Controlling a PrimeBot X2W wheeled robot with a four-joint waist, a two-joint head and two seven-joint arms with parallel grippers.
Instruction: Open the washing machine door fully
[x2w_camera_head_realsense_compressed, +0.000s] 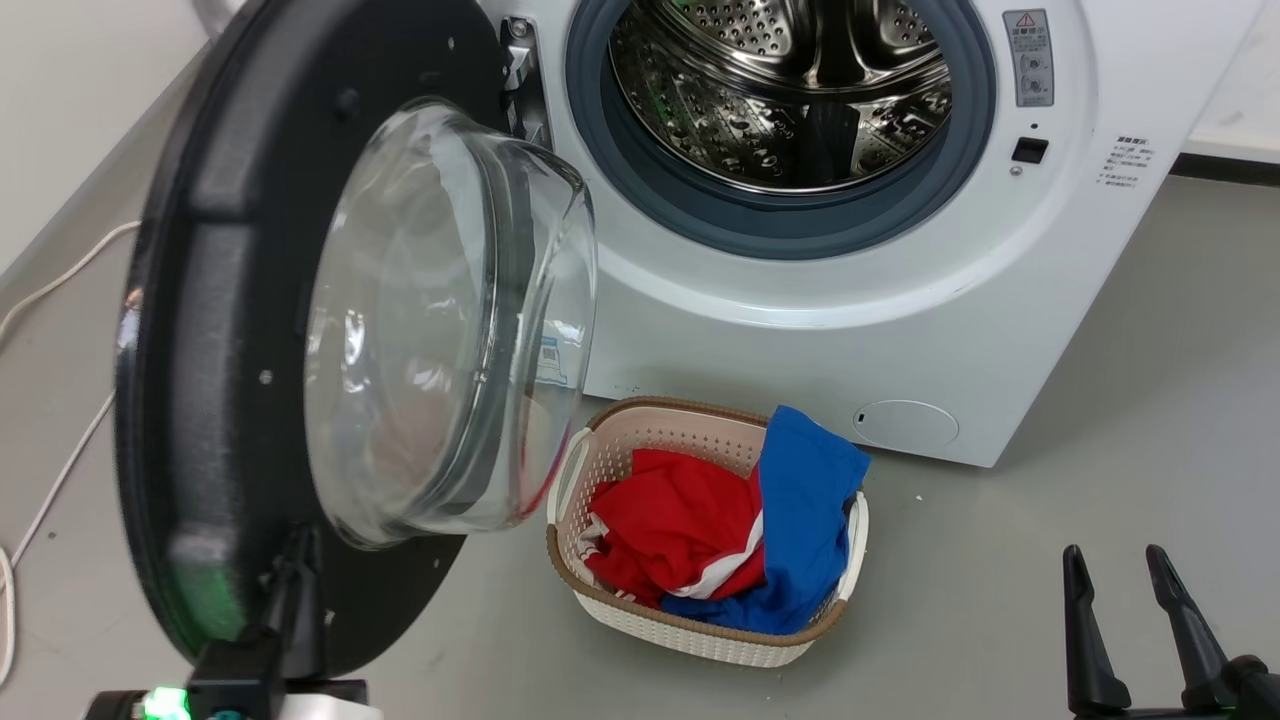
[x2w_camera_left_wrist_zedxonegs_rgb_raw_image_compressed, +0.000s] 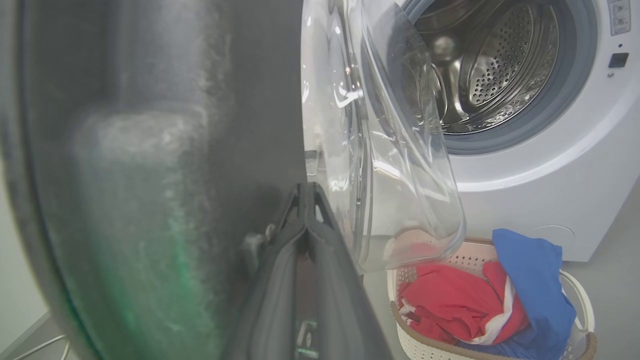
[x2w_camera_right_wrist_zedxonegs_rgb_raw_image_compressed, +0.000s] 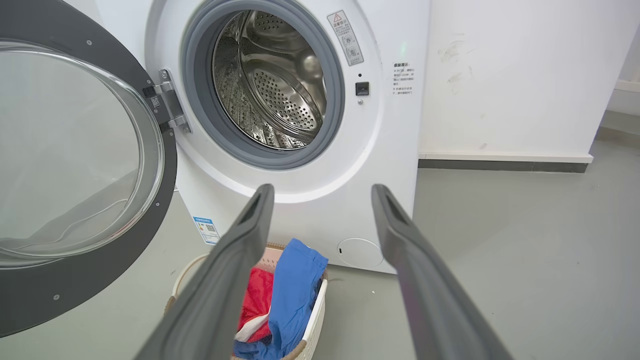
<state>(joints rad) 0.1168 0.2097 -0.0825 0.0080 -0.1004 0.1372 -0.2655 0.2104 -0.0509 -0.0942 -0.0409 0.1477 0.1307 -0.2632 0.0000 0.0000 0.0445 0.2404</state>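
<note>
The washing machine door (x2w_camera_head_realsense_compressed: 215, 300) stands swung out to the left of the washing machine (x2w_camera_head_realsense_compressed: 800, 330), its clear glass bowl (x2w_camera_head_realsense_compressed: 450, 320) bulging toward the drum (x2w_camera_head_realsense_compressed: 780, 90). My left gripper (x2w_camera_head_realsense_compressed: 298, 560) is shut, with its fingertips against the lower part of the door's black inner face (x2w_camera_left_wrist_zedxonegs_rgb_raw_image_compressed: 150, 175). In the left wrist view the left gripper (x2w_camera_left_wrist_zedxonegs_rgb_raw_image_compressed: 305, 192) shows both fingers pressed together with nothing between them. My right gripper (x2w_camera_head_realsense_compressed: 1113, 555) hangs open at the lower right, apart from everything. In the right wrist view the right gripper (x2w_camera_right_wrist_zedxonegs_rgb_raw_image_compressed: 322, 192) points at the machine's front (x2w_camera_right_wrist_zedxonegs_rgb_raw_image_compressed: 395, 150) beside the door (x2w_camera_right_wrist_zedxonegs_rgb_raw_image_compressed: 100, 285).
A small woven-look laundry basket (x2w_camera_head_realsense_compressed: 700, 640) holding red and blue clothes sits on the grey floor right in front of the machine. A white cable (x2w_camera_head_realsense_compressed: 50, 280) runs along the floor at the left. A white wall (x2w_camera_right_wrist_zedxonegs_rgb_raw_image_compressed: 500, 75) stands to the machine's right.
</note>
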